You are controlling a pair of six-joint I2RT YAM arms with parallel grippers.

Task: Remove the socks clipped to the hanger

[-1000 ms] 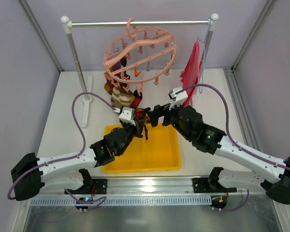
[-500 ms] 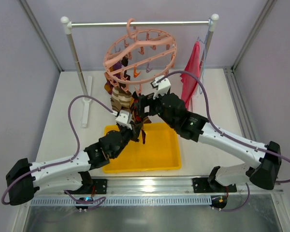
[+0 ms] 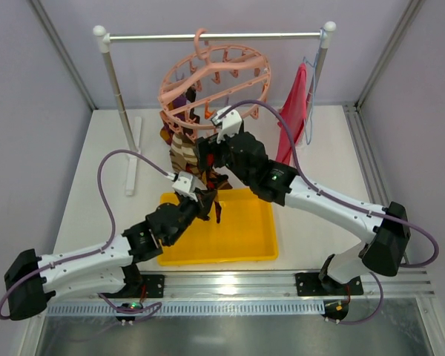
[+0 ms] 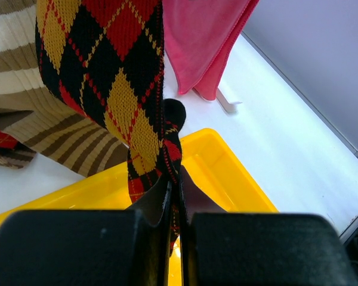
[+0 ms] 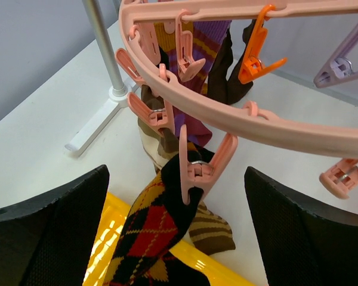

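now, left claw [image 4: 174, 199] pinching knitted argyle sock [image 4: 101, 65], right claw [image 5: 176, 176] spread near plastic ring hanger [image 5: 274, 128]

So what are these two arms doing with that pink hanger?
The left hand is shut on the lower end of an argyle sock, which hangs clipped to a peg on the round pink hanger. The right hand is open in front of that peg. A yellow tray sits below.

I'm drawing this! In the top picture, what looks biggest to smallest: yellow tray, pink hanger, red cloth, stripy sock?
1. Yellow tray and pink hanger: look alike, no ranking.
2. Red cloth.
3. Stripy sock, partly hidden.
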